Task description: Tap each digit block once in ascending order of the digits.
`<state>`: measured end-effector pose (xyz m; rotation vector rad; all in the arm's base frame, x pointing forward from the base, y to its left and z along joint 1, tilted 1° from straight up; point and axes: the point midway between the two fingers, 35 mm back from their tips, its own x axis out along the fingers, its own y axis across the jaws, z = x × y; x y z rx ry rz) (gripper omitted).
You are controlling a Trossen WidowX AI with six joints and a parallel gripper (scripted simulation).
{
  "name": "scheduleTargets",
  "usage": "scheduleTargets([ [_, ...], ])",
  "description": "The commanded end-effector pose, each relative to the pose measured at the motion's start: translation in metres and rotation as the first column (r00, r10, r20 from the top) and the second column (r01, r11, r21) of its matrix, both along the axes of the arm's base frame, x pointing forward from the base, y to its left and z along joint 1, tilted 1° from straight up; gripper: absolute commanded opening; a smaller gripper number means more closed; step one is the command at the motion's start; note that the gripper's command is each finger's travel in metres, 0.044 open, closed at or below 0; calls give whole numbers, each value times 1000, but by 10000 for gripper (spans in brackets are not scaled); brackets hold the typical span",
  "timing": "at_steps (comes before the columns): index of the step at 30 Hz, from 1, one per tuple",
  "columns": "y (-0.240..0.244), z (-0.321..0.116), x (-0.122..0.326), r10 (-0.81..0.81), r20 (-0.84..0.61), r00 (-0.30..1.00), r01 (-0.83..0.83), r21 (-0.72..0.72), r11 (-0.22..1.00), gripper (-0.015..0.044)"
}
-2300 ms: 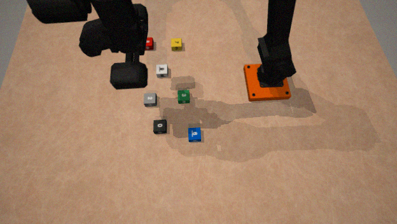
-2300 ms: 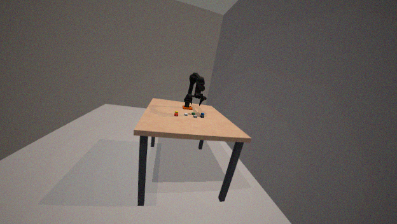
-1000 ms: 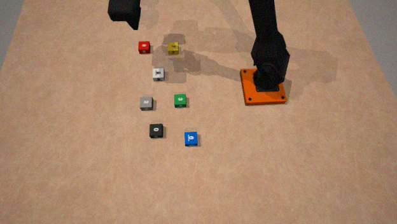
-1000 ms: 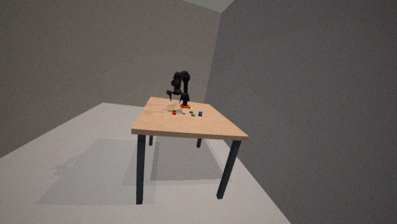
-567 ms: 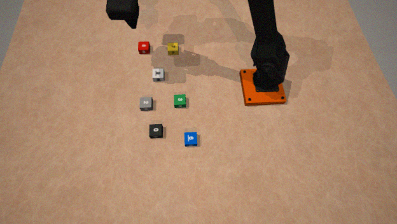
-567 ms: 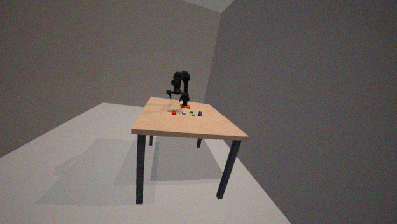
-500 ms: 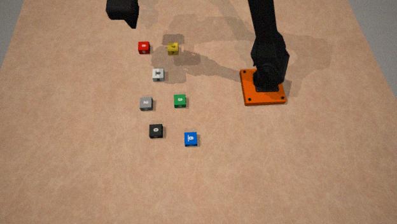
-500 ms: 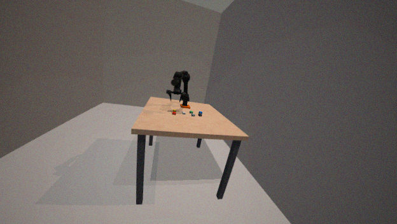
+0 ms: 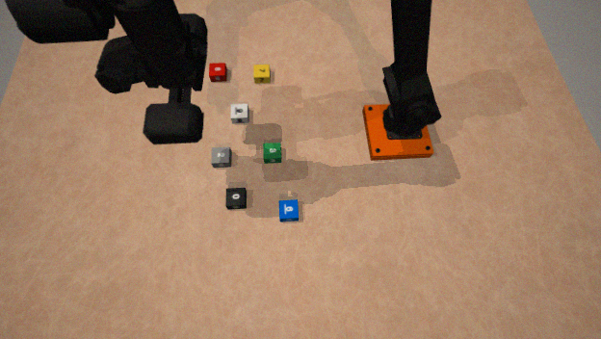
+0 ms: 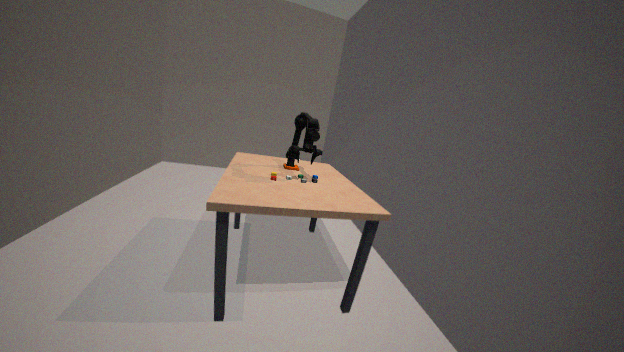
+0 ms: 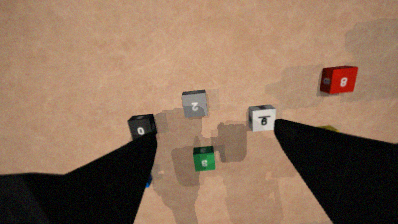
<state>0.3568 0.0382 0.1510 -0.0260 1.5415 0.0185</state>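
My gripper (image 10: 305, 162) (image 11: 214, 132) is open and empty, raised above the table. In the wrist view its fingers spread around the green block (image 9: 273, 152) (image 11: 204, 159), whose digit is blurred, and the grey 2 block (image 9: 221, 157) (image 11: 194, 104). The white block (image 9: 240, 114) (image 11: 262, 118) has a barred 6 or 9 and shows by the right fingertip. The black 0 block (image 9: 236, 198) (image 11: 141, 126) shows by the left one. The blue block (image 9: 289, 211) has a barred 6 or 9. The red 8 block (image 9: 218, 72) (image 11: 339, 80) and yellow 7 block (image 9: 262, 73) stand farther off.
The arm's orange base plate (image 9: 378, 144) is to the right of the blocks in the top view. The arm reaches over the table's upper left there. Arm shadows lie across the wooden table (image 9: 337, 270) (image 10: 300, 197).
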Motion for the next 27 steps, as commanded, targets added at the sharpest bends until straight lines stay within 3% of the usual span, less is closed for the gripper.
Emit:
scheduleTargets([
  [1,65,-2,-28,-4,-5,1000,4,10,1000,400],
  [8,91,-3,-43,-4,-7,1000,4,13,1000,400],
  [16,92,-81,-41,-4,-7,1000,4,13,1000,190],
  [22,91,-84,-41,-4,-7,1000,4,13,1000,32],
  [27,91,-84,-41,-4,-7,1000,4,13,1000,20],
])
